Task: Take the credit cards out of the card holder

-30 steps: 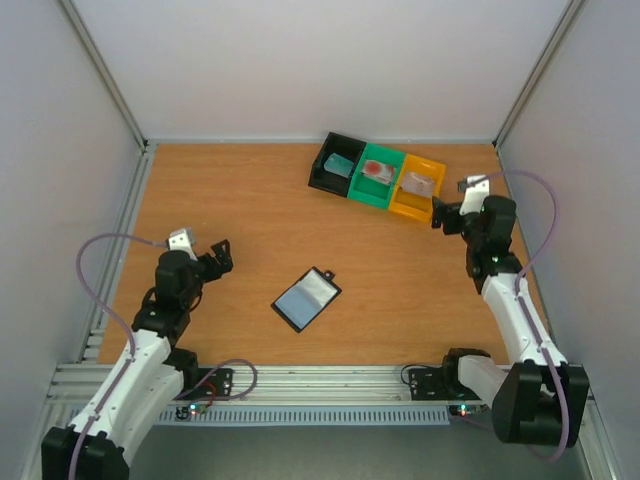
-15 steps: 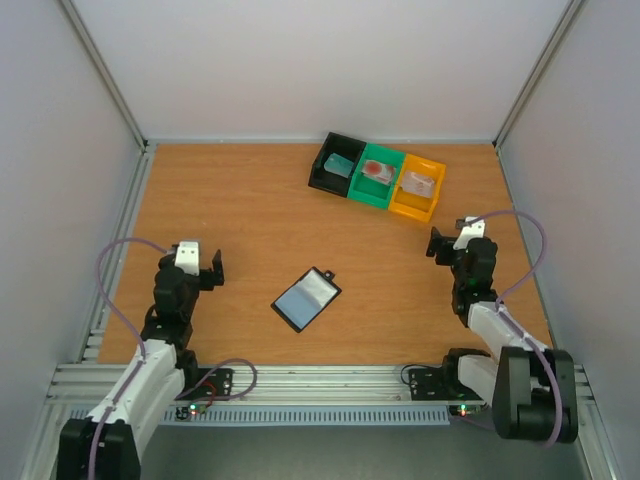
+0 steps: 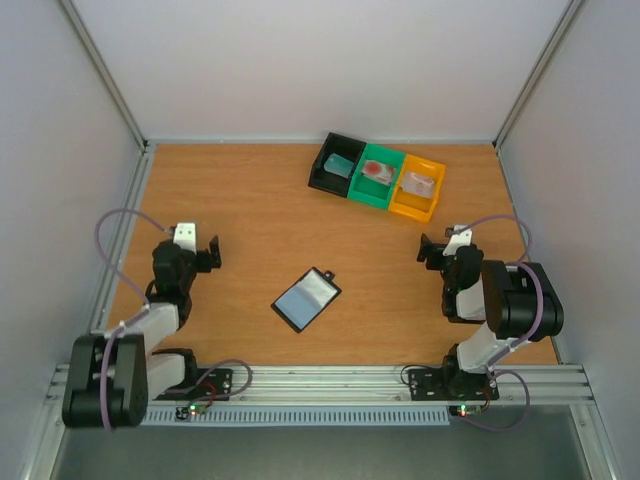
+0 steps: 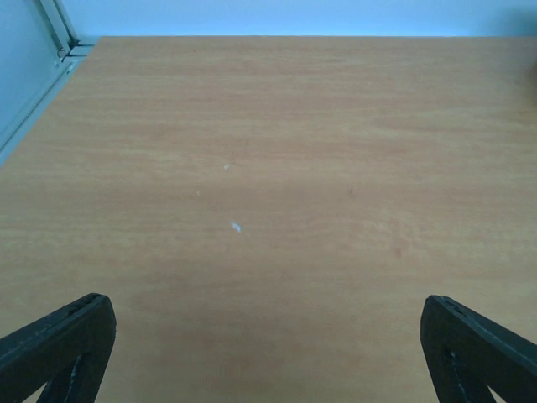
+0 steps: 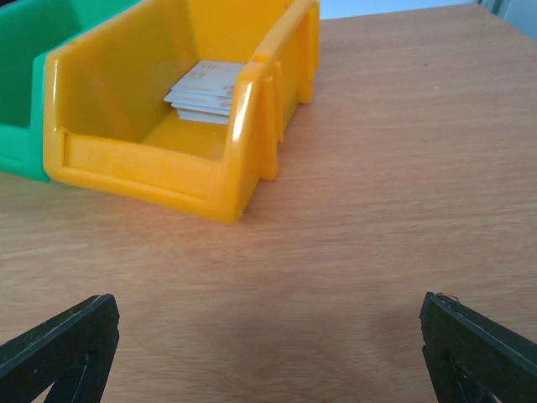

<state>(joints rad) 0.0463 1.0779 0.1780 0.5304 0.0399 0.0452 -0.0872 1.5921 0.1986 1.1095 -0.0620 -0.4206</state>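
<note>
While your left tool (image 3: 207, 252) and right tool (image 3: 432, 250) gape wide and empty, the cards are out.
Flat black card holder (image 3: 306, 299) with pale blue-grey pockets lies open on the bench (image 3: 230, 190) between them; plastic teal card (image 3: 340, 165) in the black bin (image 3: 321, 172), red card (image 3: 376, 171) in the green bin (image 3: 373, 198), whitish card (image 3: 418, 183) in the yellow bin (image 3: 409, 211).

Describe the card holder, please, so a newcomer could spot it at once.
On the brown wooden table, look toward the middle, nearer than the row of black, green and yellow plastic trays at the far edge. The card holder lies there alone: a small flat black wallet, pale blue-grey face up, unlike the box-shaped trays.
</note>
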